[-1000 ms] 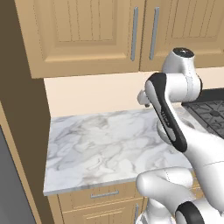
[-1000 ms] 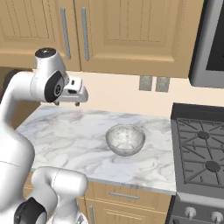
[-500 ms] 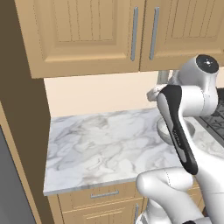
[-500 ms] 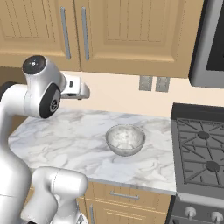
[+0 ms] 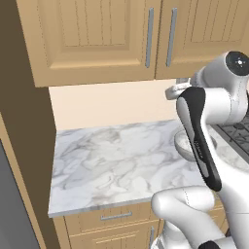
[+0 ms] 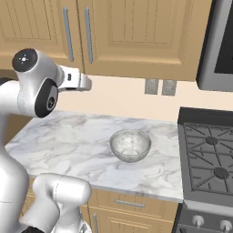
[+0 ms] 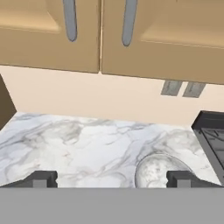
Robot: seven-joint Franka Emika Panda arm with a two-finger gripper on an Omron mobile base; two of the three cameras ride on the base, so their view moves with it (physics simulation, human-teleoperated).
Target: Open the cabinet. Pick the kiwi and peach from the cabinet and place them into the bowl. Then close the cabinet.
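- My gripper [image 7: 111, 179] is spread wide, one finger tip at each bottom corner of the hand view, and there's nothing between them.
- The cabinet [image 6: 136, 32] is shut, both doors closed with the two silver bar handles [image 7: 70, 19] side by side at the seam.
- The bowl [image 6: 130, 144] sits on the marble counter [image 5: 112, 165], close to the stove [image 6: 209, 159], and it looks empty.
- From the hand view I'm looking over the counter at the back wall, with the bowl low and just left of my right finger tip.
- Can't see the peach or kiwi behind the closed doors.
- Two grey wall outlets [image 6: 159, 86] sit above the bowl, under the cabinet.
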